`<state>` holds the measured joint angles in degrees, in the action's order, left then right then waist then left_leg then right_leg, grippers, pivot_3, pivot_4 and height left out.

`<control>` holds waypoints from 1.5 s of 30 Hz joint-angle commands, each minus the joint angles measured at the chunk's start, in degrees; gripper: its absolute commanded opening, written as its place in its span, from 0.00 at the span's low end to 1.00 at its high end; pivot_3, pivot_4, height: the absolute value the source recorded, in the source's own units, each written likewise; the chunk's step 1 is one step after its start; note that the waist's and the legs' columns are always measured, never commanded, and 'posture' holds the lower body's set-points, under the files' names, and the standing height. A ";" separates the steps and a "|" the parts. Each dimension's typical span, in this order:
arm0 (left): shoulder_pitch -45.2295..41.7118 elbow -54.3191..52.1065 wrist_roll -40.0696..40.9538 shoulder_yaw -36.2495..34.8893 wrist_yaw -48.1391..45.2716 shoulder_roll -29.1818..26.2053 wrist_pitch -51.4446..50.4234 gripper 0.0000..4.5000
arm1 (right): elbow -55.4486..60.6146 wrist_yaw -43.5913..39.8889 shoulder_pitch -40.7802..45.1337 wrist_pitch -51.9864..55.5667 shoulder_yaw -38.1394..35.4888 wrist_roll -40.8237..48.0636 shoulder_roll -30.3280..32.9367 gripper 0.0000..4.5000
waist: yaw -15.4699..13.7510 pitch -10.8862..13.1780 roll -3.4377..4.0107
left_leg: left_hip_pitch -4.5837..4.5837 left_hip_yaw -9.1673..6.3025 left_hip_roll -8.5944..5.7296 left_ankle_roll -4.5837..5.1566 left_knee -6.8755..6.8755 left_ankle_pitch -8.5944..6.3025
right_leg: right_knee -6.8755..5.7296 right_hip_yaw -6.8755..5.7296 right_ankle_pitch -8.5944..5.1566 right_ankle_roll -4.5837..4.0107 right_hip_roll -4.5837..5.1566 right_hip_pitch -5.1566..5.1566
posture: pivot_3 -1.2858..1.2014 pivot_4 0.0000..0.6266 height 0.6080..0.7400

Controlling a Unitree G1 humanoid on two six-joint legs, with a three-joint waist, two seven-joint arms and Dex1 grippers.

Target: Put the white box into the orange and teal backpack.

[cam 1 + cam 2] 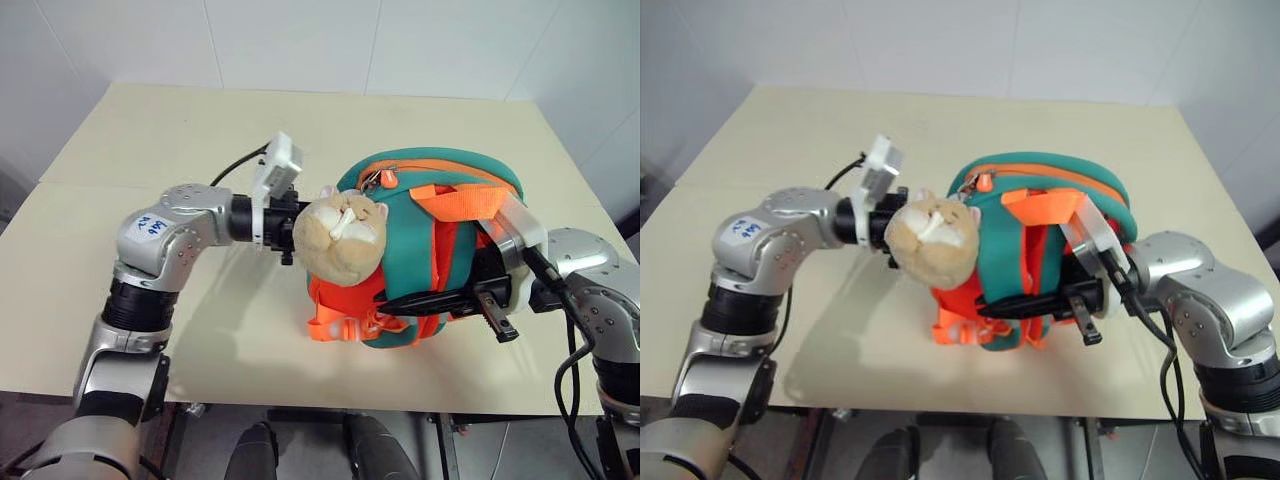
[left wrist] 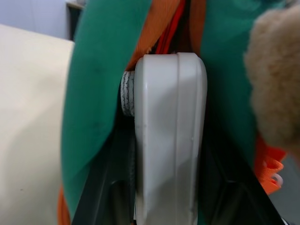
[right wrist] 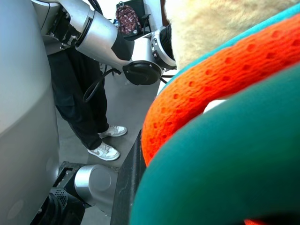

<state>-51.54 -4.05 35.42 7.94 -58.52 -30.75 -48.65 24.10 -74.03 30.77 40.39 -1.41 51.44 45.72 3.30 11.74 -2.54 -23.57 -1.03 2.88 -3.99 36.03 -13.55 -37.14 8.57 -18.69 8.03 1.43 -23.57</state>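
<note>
beige table (image 1: 120, 150) lies under held-up orange and teal backpack (image 1: 440, 185); right tool (image 1: 497, 322) clenched, left tool partly open

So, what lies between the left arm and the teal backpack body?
A tan plush toy clipped to the backpack fills that stretch, in the left eye view.

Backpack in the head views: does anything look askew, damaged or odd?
Nothing looks spilled or damaged. The small orange and teal backpack is held up over the beige table, with its tan plush toy jutting sideways and its orange straps bunched loosely at the bottom.
</note>
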 commanded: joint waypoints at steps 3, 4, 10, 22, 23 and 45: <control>-3.03 -4.27 2.97 -2.82 -1.94 -3.37 -3.81 0.75 | 1.59 1.28 -0.35 -0.48 -1.56 1.05 -0.05 0.00 | -0.05 0.00 0.01 | 0.03 0.00 0.00 0.00 -0.01 0.00 | -0.01 0.00 0.00 0.00 0.00 0.01 | 0.52 0.24 1.00; -3.28 -4.58 2.99 -3.40 -2.31 -4.38 -3.96 0.82 | 1.64 1.40 -0.50 -0.55 -1.53 1.02 -0.07 0.00 | -0.07 0.01 0.00 | 0.01 0.00 0.00 0.00 0.01 0.00 | 0.00 0.00 0.00 0.00 0.00 0.01 | 0.52 0.24 1.00; -3.76 -5.61 5.24 -7.54 -4.57 -9.61 -5.77 1.00 | 1.27 1.52 -1.04 -1.29 -1.24 0.37 -0.25 0.00 | -0.02 0.01 0.02 | 0.01 0.00 0.00 0.00 -0.01 0.00 | 0.01 0.00 -0.01 0.00 0.00 0.01 | 0.52 0.24 1.00; 5.76 -9.30 30.59 -28.80 -1.00 -13.65 -19.53 1.00 | 0.75 2.30 -1.47 -2.12 -0.83 -0.67 -1.59 0.00 | 0.22 0.01 0.02 | 0.09 0.00 0.03 0.00 0.00 0.00 | -0.07 0.00 -0.03 -0.01 0.00 0.04 | 0.52 0.24 1.00; 7.42 -10.30 32.29 -29.53 0.22 -13.69 -20.30 1.00 | 0.67 2.35 -1.41 -2.16 -0.80 -0.69 -1.69 0.00 | 0.16 0.01 0.02 | 0.09 -0.01 0.03 0.00 0.02 0.00 | -0.15 -0.02 -0.06 -0.02 0.00 0.04 | 0.52 0.24 1.00; 10.51 -17.53 32.83 -17.94 16.44 -7.89 -14.69 0.74 | 2.09 4.86 -4.91 -4.42 -3.97 2.44 -6.13 0.00 | 0.03 0.01 0.01 | 0.26 0.01 -0.02 -0.02 0.03 0.02 | -0.13 0.06 -0.04 -0.01 0.00 0.20 | 0.52 0.24 1.00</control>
<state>-39.83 -21.35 67.99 -10.11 -42.05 -37.66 -62.96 23.97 -69.98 25.94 37.46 -3.01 51.99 40.01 3.33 11.75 -2.52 -23.31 -1.01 2.86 -4.01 36.05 -13.53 -37.27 8.64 -18.74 8.02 1.43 -23.37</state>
